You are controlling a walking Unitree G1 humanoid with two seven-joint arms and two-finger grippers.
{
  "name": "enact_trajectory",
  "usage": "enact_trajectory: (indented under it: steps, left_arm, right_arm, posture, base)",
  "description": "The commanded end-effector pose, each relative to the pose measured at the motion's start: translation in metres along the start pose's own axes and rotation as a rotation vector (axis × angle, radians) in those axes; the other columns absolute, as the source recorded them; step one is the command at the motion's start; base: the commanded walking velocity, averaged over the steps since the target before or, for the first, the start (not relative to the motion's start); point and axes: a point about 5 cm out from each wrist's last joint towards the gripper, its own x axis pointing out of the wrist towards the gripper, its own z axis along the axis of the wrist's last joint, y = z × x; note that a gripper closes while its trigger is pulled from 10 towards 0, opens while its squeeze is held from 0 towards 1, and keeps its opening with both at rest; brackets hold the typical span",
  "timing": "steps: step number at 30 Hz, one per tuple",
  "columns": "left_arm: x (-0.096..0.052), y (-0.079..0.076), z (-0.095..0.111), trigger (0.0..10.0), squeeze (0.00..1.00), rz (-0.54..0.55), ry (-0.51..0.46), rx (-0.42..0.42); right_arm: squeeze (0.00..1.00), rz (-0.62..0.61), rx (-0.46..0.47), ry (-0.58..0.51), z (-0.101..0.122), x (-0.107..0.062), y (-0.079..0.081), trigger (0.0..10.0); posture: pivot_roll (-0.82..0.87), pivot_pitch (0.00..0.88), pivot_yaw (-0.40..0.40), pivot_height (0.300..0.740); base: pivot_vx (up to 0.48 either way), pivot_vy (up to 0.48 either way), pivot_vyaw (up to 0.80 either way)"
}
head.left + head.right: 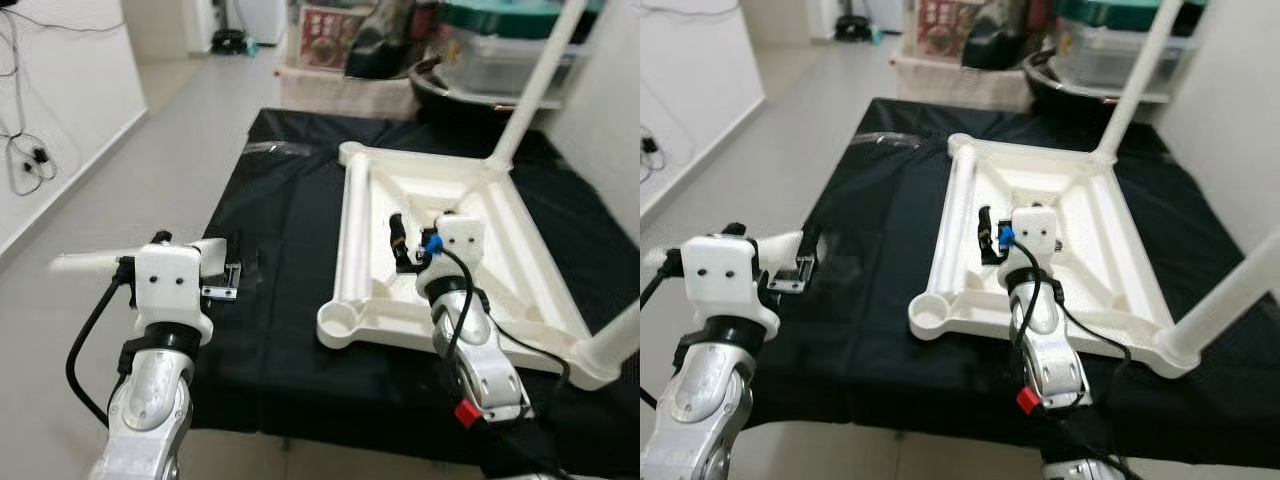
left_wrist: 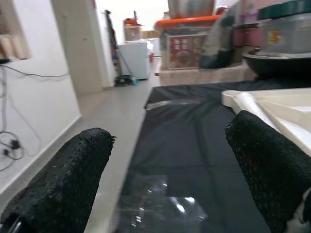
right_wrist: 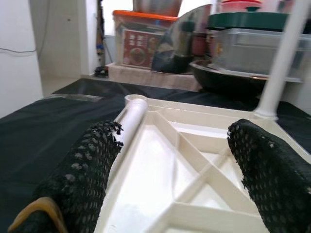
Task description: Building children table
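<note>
- Fingers spread wide on the left gripper [image 2: 165,184], hovering over the black cloth [image 1: 270,190], left of the upturned white tabletop [image 1: 520,225].
- Loose leg [image 1: 345,225] lies lengthwise in the tabletop's left channel, nearest the right gripper [image 3: 170,165], itself spread wide above the frame.
- Empty socket [image 1: 343,318] sits at the near-left corner.

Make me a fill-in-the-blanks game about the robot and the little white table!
1. The upside-down white tabletop lies on a ____ cloth.
2. The right gripper hangs over the tabletop with its fingers ____.
3. ____ white legs already stand up from the tabletop's corners.
4. The left gripper, fingers open, points over the cloth's ____ side.

Missing words: black; open; Two; left
</note>
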Motion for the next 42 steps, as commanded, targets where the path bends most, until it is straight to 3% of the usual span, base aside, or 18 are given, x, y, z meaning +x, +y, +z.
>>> enact_trajectory:
  steps: [1,4,5,8,11,16,25,42]
  left_arm:
    - [-0.002,0.001,-0.004,10.0,0.00,-0.001,0.026,-0.004]
    - [0.000,0.000,-0.003,10.0,0.00,-0.014,0.017,-0.003]
    - [0.000,-0.004,-0.008,10.0,0.00,-0.044,0.035,-0.007]
    - [-0.002,-0.007,-0.016,10.0,0.00,-0.068,0.067,-0.007]
    - [-0.021,-0.027,-0.044,10.0,0.00,-0.170,0.180,-0.039]
    - [-0.035,-0.049,-0.062,10.0,0.00,-0.244,0.250,-0.079]
    - [-0.031,-0.055,-0.072,10.0,0.00,-0.271,0.287,-0.096]
    - [-0.025,-0.051,-0.090,10.0,0.00,-0.264,0.340,-0.112]
  right_arm:
    - [0.00,0.000,0.043,0.010,0.002,0.002,0.002,10.0]
    - [0.00,0.026,0.041,-0.003,0.004,0.001,0.007,10.0]
    - [0.00,0.068,0.021,0.037,-0.007,-0.004,0.016,10.0]
    - [0.00,0.093,0.016,0.049,-0.012,-0.008,0.020,10.0]
    - [0.00,0.189,-0.020,0.060,-0.026,-0.033,0.036,10.0]
    - [0.00,0.257,-0.014,0.055,-0.034,-0.058,0.048,10.0]
    - [0.00,0.230,-0.021,0.075,-0.040,-0.053,0.046,10.0]
    - [0.00,0.231,-0.015,0.089,-0.048,-0.051,0.051,10.0]
  posture:
    - [0.10,0.076,-0.075,0.740]
    - [0.11,0.068,-0.078,0.740]
    - [0.10,0.058,-0.067,0.740]
    - [0.10,0.055,-0.072,0.740]
    - [0.09,0.040,-0.066,0.740]
    - [0.08,0.029,-0.060,0.740]
    - [0.07,0.000,-0.049,0.740]
    - [0.07,0.000,-0.033,0.740]
  base:
    - [0.000,0.000,0.00]
    - [0.000,0.000,0.00]
    - [0.000,0.000,0.00]
    - [0.000,0.000,0.00]
    - [0.000,0.000,0.00]
    - [0.000,0.000,0.00]
    - [0.000,0.000,0.00]
    - [0.000,0.000,0.00]
